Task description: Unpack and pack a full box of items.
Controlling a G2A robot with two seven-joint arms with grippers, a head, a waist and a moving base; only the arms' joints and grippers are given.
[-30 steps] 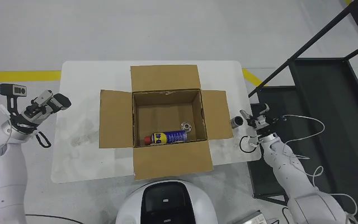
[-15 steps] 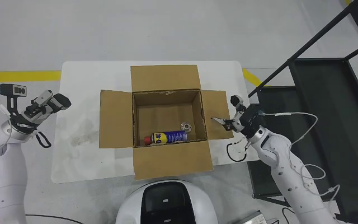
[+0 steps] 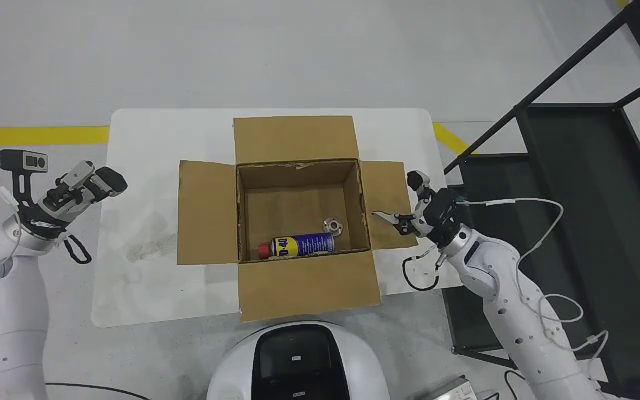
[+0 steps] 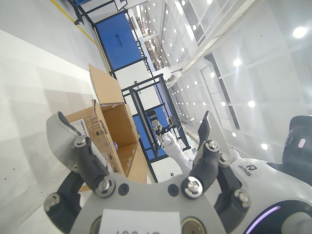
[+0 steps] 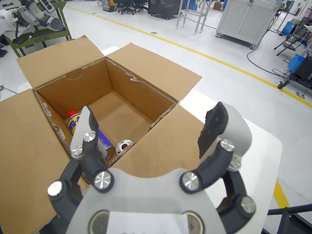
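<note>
An open cardboard box (image 3: pixel 290 205) stands mid-table with all flaps folded out. On its floor, near the front wall, lie a blue spray can (image 3: pixel 303 244) with a red cap and a small metal flange (image 3: pixel 332 227). My right gripper (image 3: pixel 392 220) is open and hangs over the box's right flap (image 3: pixel 388 200), holding nothing. Its wrist view looks into the box (image 5: pixel 136 93) at the can (image 5: pixel 74 122) and flange (image 5: pixel 123 146), past the gripper (image 5: pixel 152 112). My left gripper (image 3: pixel 105 182) is open and empty, beyond the table's left edge; in its wrist view the gripper (image 4: pixel 132 120) faces the box (image 4: pixel 117 122).
The white table (image 3: pixel 150 270) has bare surface left of the box and narrow strips at front and back. A dark metal rack (image 3: pixel 560 170) stands close to the table's right side. A yellow floor line (image 3: pixel 50 134) runs behind the table.
My right gripper has swung in from beyond the table's right edge to over the box's right flap, turning toward the box. The left arm has not moved.
</note>
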